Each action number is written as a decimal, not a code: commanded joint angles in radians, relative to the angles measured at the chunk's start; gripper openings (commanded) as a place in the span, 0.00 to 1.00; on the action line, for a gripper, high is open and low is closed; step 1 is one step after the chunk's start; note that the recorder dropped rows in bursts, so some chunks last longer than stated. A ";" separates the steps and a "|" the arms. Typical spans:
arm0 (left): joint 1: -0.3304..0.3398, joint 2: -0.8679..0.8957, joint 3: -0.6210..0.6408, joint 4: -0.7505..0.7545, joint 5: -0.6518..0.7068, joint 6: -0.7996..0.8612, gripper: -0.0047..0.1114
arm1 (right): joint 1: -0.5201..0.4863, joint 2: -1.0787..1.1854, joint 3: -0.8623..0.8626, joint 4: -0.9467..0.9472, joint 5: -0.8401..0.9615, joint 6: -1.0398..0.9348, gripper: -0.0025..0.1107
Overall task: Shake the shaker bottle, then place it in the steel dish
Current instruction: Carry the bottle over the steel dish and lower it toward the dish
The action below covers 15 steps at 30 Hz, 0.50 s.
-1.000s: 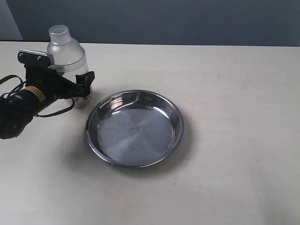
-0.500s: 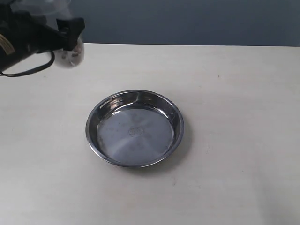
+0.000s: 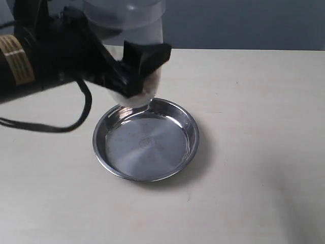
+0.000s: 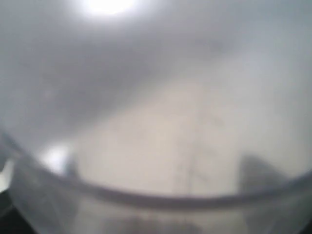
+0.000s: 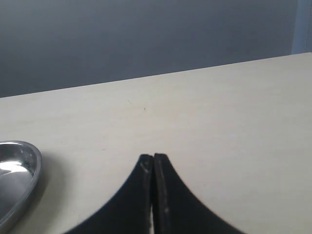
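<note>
My left gripper [image 3: 133,71] is shut on the shaker bottle [image 3: 137,20] and holds it in the air, large and close in the exterior view. The bottle's lower end hangs over the far left rim of the steel dish [image 3: 190,134], and its domed top is cut off by the picture's edge. Blurred frosted bottle wall [image 4: 156,122] fills the left wrist view. The beads inside cannot be made out. My right gripper [image 5: 153,157] is shut on nothing above bare table to the right of the dish [image 5: 19,161]; it is outside the exterior view.
The dish stands alone on a pale beige table [image 3: 254,91] with a dark blue wall behind it. A black cable [image 3: 76,119] loops down from the left arm toward the table, left of the dish.
The left gripper lifted the bottle off the table at the far left, raised it to the upper left, then swung it right and nearer, over the dish's rim.
</note>
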 commanded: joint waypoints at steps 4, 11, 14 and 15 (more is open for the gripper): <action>-0.015 0.095 0.037 -0.195 0.117 0.077 0.04 | 0.001 0.002 0.001 -0.002 -0.016 -0.004 0.01; -0.025 0.070 -0.027 -0.224 -0.050 0.130 0.04 | 0.001 0.002 0.001 -0.002 -0.014 -0.004 0.01; -0.023 0.257 0.104 -0.270 -0.088 0.132 0.04 | 0.001 0.002 0.001 -0.002 -0.014 -0.004 0.01; -0.023 0.257 0.075 -0.267 -0.125 0.132 0.04 | 0.001 0.002 0.001 -0.002 -0.014 -0.004 0.01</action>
